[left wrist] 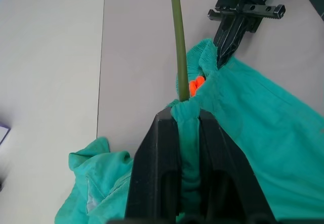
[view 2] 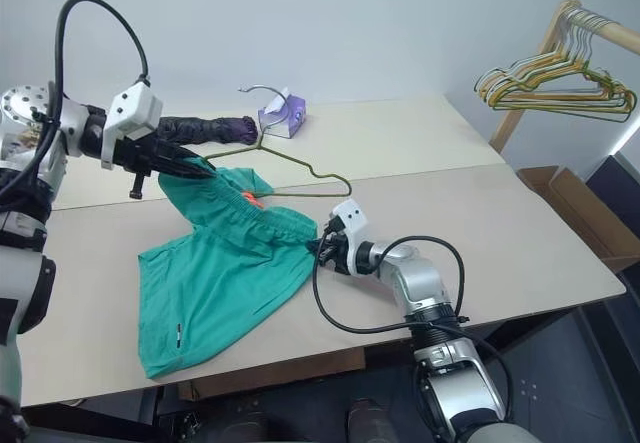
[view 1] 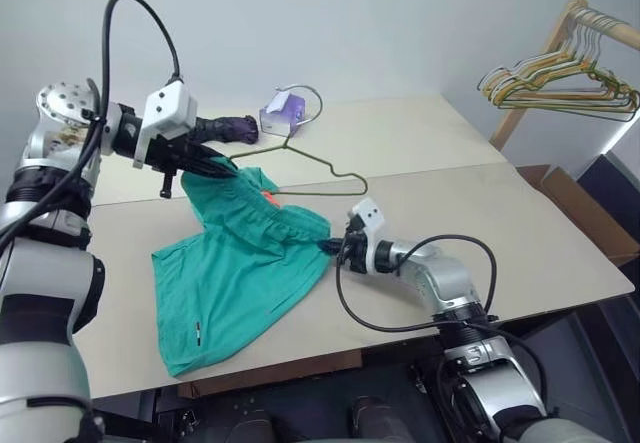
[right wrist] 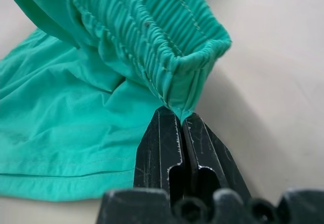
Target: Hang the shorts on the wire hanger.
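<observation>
Two ends of the waistband are being pinched; the shorts [view 1: 240, 263] are being held on the table [view 1: 520, 233] by the left gripper [view 1: 215, 166], clamped together with the wire hanger [view 1: 320, 175], and the right gripper [view 1: 328, 246]; the band should be kept taut while the hanger is being threaded.

Left gripper [view 1: 212, 166], arm raised and reaching rightward, is clamped on the shorts [view 1: 240, 263]. Right gripper [view 1: 330, 247], forearm low over the table, pinches their waistband edge, jaws closed.
</observation>
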{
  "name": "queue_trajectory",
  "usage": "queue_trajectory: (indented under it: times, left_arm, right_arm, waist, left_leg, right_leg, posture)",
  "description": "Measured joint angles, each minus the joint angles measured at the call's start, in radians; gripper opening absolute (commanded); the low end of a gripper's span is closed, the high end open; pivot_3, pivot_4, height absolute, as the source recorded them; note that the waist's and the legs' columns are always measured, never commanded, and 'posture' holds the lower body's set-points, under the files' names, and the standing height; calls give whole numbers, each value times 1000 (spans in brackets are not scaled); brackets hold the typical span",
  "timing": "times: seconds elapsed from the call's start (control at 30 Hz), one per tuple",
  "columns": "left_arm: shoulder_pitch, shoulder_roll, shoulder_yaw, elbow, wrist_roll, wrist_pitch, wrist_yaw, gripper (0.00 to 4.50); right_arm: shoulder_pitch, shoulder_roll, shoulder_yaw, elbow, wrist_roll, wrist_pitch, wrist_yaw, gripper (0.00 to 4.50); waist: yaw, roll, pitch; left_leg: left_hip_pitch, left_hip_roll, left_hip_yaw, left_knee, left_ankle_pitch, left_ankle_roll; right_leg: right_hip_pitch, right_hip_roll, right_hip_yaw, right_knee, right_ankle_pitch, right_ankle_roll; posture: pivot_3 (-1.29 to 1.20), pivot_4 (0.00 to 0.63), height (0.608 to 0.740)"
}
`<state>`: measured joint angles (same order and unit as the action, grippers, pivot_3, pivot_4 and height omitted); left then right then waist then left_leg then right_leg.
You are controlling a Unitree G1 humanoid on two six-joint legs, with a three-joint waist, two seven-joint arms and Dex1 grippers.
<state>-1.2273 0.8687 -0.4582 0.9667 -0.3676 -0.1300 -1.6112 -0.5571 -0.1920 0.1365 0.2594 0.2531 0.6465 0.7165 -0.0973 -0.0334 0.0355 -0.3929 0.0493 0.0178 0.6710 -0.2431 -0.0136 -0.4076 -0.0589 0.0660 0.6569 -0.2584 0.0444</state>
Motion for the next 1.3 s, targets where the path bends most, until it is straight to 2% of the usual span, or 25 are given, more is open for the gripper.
queue_trajectory:
  times: [0.27,0.5,1.07,1.3]
  left_arm:
    - [39,74,-50,-127,-106,47,0,108]
    - [62,93,-90,-169,-144,48,0,108]
    - [62,86,-108,-98,-42,-44,0,108]
    - [62,81,-108,-89,-10,-71,0,108]
  right_arm:
    - [-2,-86,-82,-9,42,0,8,10]
    - [-2,-162,-101,-20,77,-2,41,10]
    - [62,-280,-104,-178,153,8,53,10]
    - [46,-369,-67,-236,154,17,100,10]
  waist:
    - [0,0,0]
    - [1,0,0]
    - [3,0,0]
    - [5,0,0]
  left_leg:
    - [0,0,0,0,0,0]
    - [0,0,0,0,0,0]
    - [0,0,1,0,0,0]
    - [0,0,1,0,0,0]
  right_leg:
    - [0,0,0,0,0,0]
    - [0,0,0,0,0,0]
    - [0,0,0,0,0,0]
    - [0,0,0,-1,0,0]
  posture:
    - [-23,0,740]
    - [-22,0,740]
    - [-26,0,740]
    - [-25,0,740]
